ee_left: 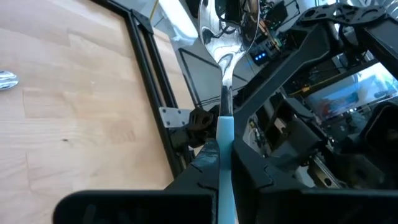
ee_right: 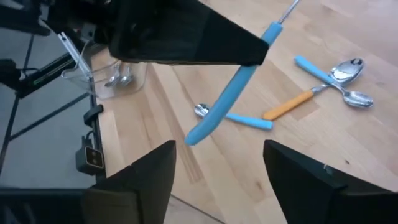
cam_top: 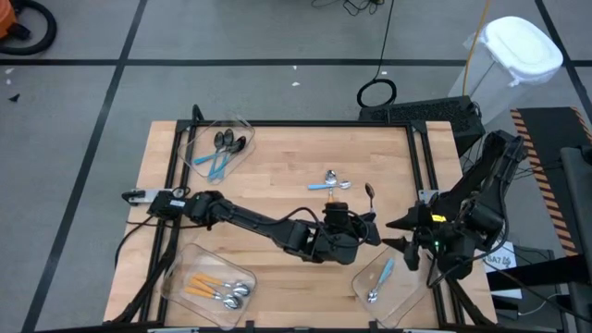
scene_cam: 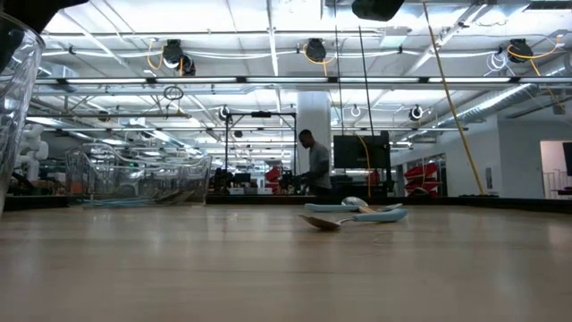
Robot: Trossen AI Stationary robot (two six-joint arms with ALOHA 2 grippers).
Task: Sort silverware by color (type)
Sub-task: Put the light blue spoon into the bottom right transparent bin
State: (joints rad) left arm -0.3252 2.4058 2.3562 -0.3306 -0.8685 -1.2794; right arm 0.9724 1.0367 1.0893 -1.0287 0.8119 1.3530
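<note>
My left gripper (cam_top: 368,231) is over the table's right half, shut on a spoon (ee_left: 222,93) with a silver bowl and a light-blue handle. My right gripper (cam_top: 396,233) faces it from the right, open. In the right wrist view that spoon's blue handle (ee_right: 231,93) juts out from under the left gripper, just ahead of my open right gripper (ee_right: 217,158), with no touch showing. Loose spoons lie flat on the table: a blue-handled one (ee_right: 328,70), an orange-handled one (ee_right: 292,107) and another blue-handled one (ee_right: 244,120). My left gripper pinches the spoon's light-blue handle (ee_left: 224,138) between its two fingers (ee_left: 249,158). The spoon lies along the fingers, its silver bowl (ee_left: 217,31) pointing up and away from the right arm. It is lifted clear of the table, and the handle's free end (ee_right: 194,135) sticks out unsupported.
Three clear bins stand on the table: far left (cam_top: 222,148) with blue-handled black spoons, near left (cam_top: 211,287) with orange-handled silver spoons, near right (cam_top: 384,282) with one blue-handled silver spoon. A black frame edges the table.
</note>
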